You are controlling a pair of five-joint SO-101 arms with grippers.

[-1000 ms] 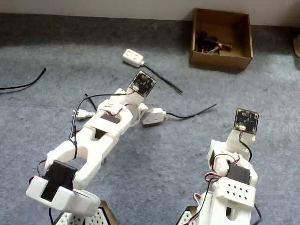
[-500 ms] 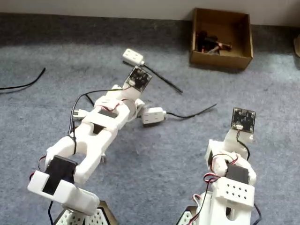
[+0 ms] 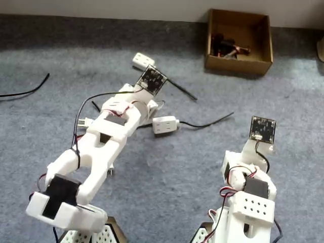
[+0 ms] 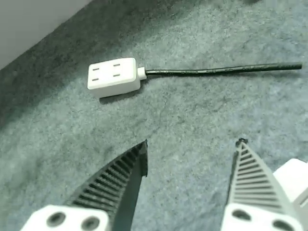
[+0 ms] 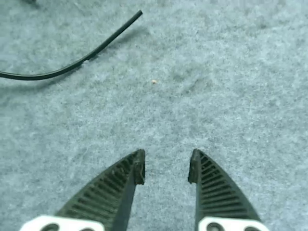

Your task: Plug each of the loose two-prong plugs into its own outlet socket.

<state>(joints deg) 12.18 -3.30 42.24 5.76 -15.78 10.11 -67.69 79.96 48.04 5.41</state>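
Observation:
A white outlet socket (image 4: pixel 114 76) with a black cord (image 4: pixel 221 70) lies on the grey carpet just ahead of my left gripper (image 4: pixel 191 145), which is open and holds nothing. In the high view this socket (image 3: pixel 143 61) sits beyond the left arm (image 3: pixel 114 126). A second white socket (image 3: pixel 165 124) with its cord lies beside that arm. A loose two-prong plug (image 3: pixel 83 122) lies on the arm's other side. My right gripper (image 5: pixel 167 161) hovers open over bare carpet, a black cord end (image 5: pixel 72 67) lying farther off.
A cardboard box (image 3: pixel 238 61) with small parts stands at the back right. A stray black cable (image 3: pixel 25 92) lies at the far left. The right arm (image 3: pixel 250 187) stays near the front right, with open carpet between the arms.
The left arm has stretched farther back toward the far socket. The right arm has barely shifted.

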